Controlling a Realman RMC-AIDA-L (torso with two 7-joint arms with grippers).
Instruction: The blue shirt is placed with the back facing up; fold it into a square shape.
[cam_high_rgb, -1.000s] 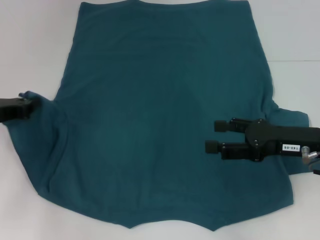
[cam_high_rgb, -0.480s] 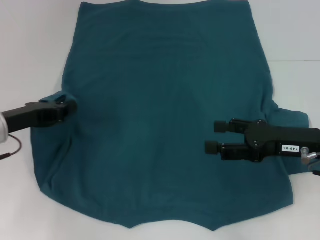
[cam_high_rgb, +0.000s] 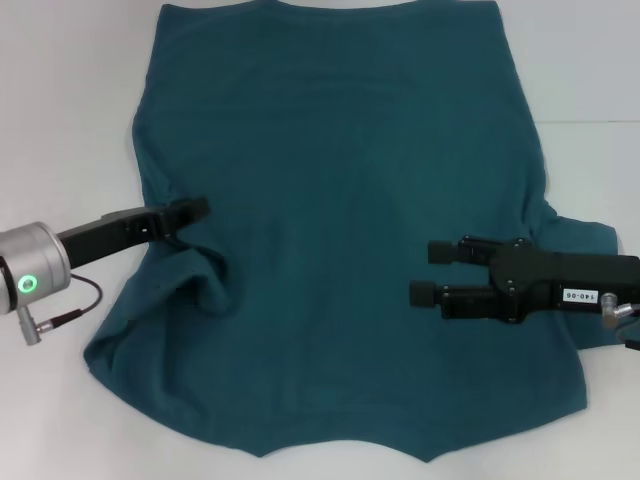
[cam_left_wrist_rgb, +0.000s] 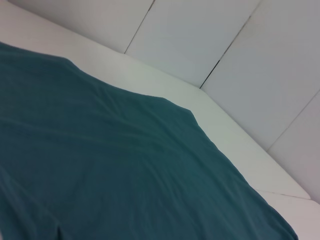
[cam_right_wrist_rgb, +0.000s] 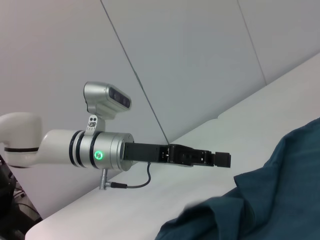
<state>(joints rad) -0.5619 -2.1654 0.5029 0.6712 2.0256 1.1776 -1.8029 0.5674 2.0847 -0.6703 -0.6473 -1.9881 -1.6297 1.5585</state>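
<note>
The blue shirt (cam_high_rgb: 340, 200) lies spread on the white table, plain side up. Its left sleeve is folded inward over the body, and the fabric bunches in a ridge (cam_high_rgb: 205, 270) just below my left gripper (cam_high_rgb: 196, 208). That gripper reaches in from the left and is opening to let go of the sleeve fabric. From the right wrist view the left gripper (cam_right_wrist_rgb: 222, 159) shows above a raised hump of the shirt (cam_right_wrist_rgb: 260, 200). My right gripper (cam_high_rgb: 432, 272) hovers open over the shirt's right side, fingers pointing left, with nothing between them.
White table (cam_high_rgb: 70, 90) surrounds the shirt on the left and right. The right sleeve (cam_high_rgb: 585, 235) lies spread behind the right arm. A cable (cam_high_rgb: 60, 315) hangs from the left wrist. White wall panels (cam_left_wrist_rgb: 225, 45) stand behind the table.
My left gripper has moved right, from the table's left edge onto the shirt's body, dragging the left sleeve inward and folding it over. The right arm has stayed still.
</note>
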